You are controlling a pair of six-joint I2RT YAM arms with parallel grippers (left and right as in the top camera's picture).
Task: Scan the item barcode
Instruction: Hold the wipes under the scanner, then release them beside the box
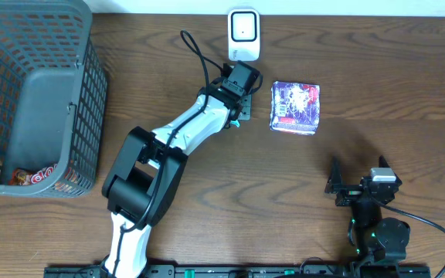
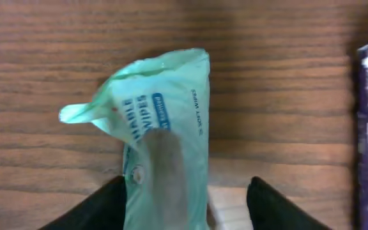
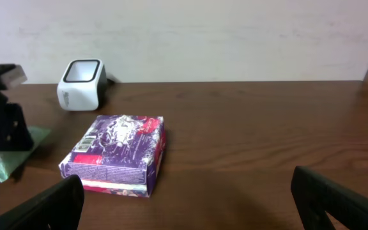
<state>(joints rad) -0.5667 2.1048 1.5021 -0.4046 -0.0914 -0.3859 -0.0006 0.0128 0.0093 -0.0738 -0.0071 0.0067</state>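
table (image 1: 284, 201): dark wood grain | wall (image 3: 235, 38): plain, pale, behind far edge

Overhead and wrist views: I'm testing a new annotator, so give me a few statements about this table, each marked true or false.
1. The purple box lies on the table, outside the grey basket. True.
2. The right gripper holds the purple box. False: it is open and empty, and the box lies apart from it.
3. The green wipes pack sits between the fingers of the left gripper. True.
4. The grey basket is empty. False: packets lie in its bottom corner.
5. The white scanner stands beside the right gripper. False: it stands at the far edge, near the left gripper.
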